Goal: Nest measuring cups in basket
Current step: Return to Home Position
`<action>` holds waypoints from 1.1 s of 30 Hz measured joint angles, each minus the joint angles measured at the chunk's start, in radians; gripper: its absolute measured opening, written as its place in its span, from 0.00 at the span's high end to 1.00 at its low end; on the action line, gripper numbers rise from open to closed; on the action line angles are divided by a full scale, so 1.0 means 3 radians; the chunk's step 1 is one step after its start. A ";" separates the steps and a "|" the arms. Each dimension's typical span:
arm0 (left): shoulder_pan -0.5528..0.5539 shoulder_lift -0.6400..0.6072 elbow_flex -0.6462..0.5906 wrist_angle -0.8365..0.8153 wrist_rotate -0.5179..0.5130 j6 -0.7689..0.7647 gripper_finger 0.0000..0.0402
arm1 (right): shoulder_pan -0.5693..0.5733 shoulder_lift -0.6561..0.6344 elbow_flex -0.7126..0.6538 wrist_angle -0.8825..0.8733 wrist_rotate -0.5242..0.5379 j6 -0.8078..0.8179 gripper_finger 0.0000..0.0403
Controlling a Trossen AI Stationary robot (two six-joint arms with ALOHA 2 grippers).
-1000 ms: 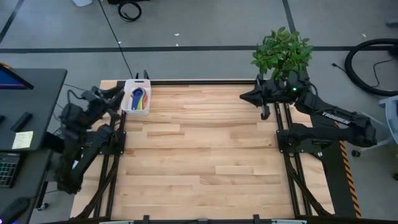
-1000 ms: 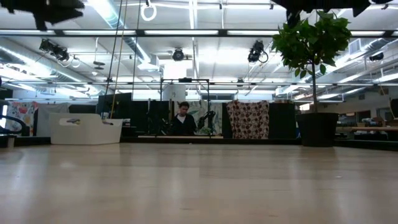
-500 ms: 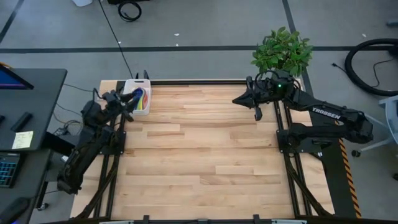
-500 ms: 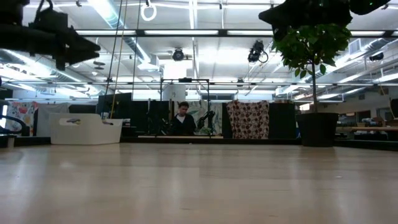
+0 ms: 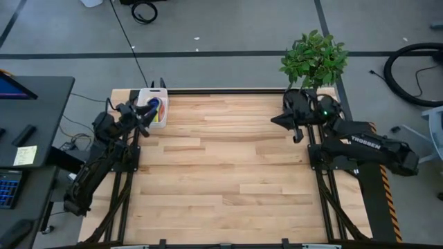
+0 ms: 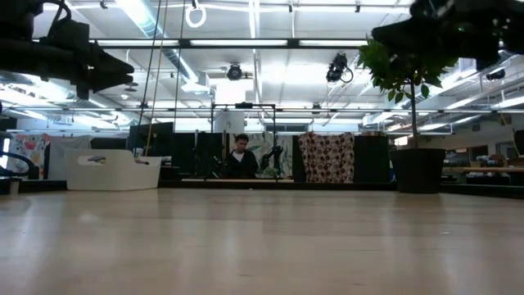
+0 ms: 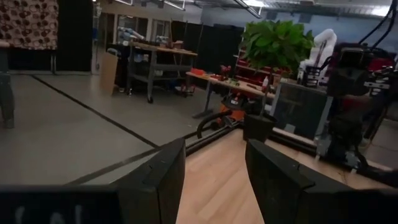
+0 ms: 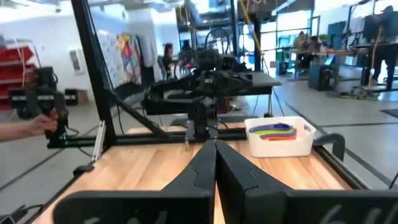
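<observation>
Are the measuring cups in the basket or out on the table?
In: the right wrist view shows the measuring cups lying inside the white basket.

Small white plastic basket (image 8: 280,146) shows blue, yellow and green plastic measuring cups (image 8: 278,130) against pale plank-striped wooden table (image 5: 221,159), leafy green plant (image 5: 313,57) behind.

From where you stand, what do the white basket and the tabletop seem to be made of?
The basket: likely plastic; smooth, uniformly white, moulded rounded corners. The tabletop: looks like light wood planks; visible seams and grain, with a faint satin sheen.
</observation>
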 joint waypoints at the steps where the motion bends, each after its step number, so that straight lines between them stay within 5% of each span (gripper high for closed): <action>1: 0.0000 0.0000 0.0000 -0.0016 0.0018 0.0035 0.57 | -0.0004 -0.0085 -0.0082 0.0030 0.0052 0.0052 0.97; 6: 0.0000 0.0000 -0.0001 -0.0303 0.0033 0.0141 0.57 | -0.0002 -0.0408 -0.0424 0.0055 0.0343 0.0136 0.97; 19: 0.0000 0.0000 0.0000 -0.0874 0.0033 0.0498 0.57 | -0.0004 -0.0715 -0.1020 0.0351 0.0386 0.0129 0.97; 33: -0.0023 0.0032 -0.0191 -0.0530 0.0157 0.0621 0.57 | -0.0005 -0.0784 -0.1140 0.0350 0.0316 0.0104 0.97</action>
